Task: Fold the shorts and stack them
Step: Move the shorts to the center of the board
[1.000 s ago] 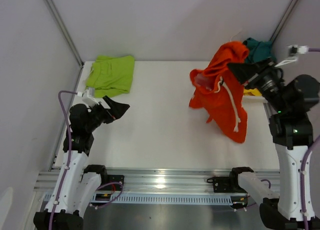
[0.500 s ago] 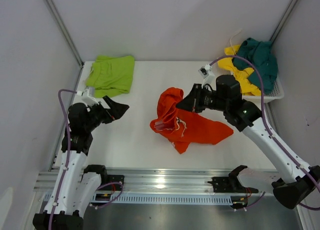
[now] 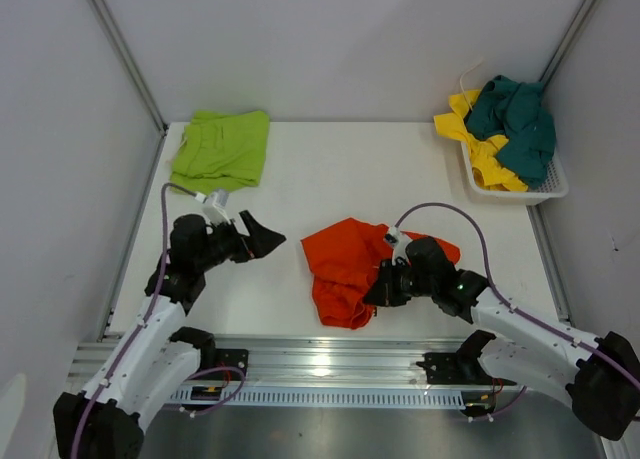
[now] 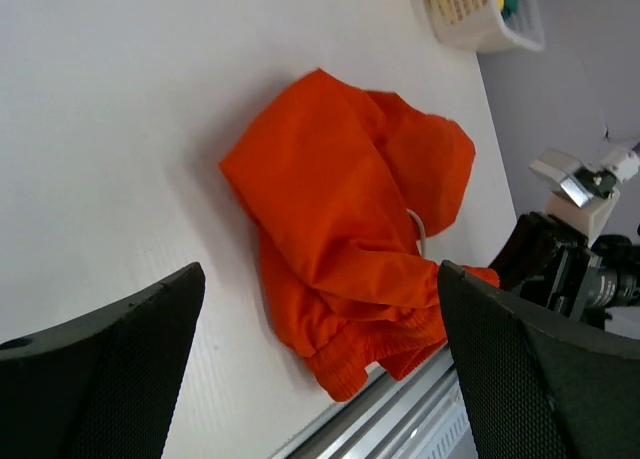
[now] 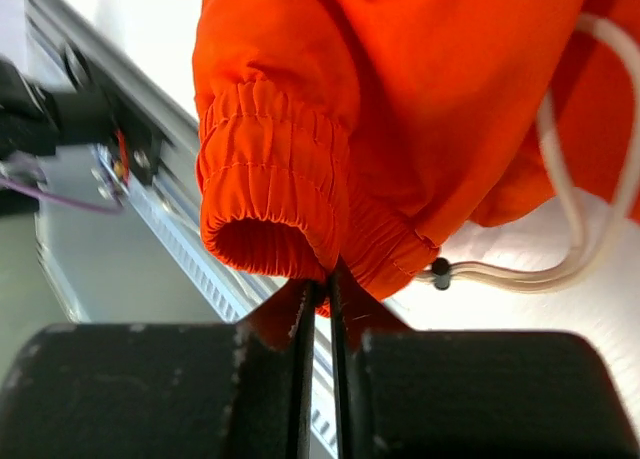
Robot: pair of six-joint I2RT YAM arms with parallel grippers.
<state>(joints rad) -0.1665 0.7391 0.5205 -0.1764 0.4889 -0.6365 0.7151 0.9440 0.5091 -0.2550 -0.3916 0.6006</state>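
The orange shorts [image 3: 345, 269] lie crumpled on the white table near its front edge, their white drawstring [image 5: 590, 209] trailing on the tabletop. My right gripper [image 3: 372, 297] is low at their near right edge. In the right wrist view its jaws [image 5: 320, 279] are almost together, pinching the elastic waistband of the orange shorts [image 5: 400, 99]. My left gripper [image 3: 268, 241] stands wide open just left of the orange shorts [image 4: 340, 229], holding nothing [image 4: 318, 279]. Flat at the back left lies a lime green pair [image 3: 222, 149].
A white mesh basket [image 3: 545, 191] at the back right holds a yellow pair [image 3: 475, 139] and a dark teal pair [image 3: 520, 124]. The metal rail [image 5: 170, 209] runs along the table's front edge, close under the orange shorts.
My right arm swung the orange shorts from the air by the basket down onto the table's front middle. The left gripper moved right toward them, still open.
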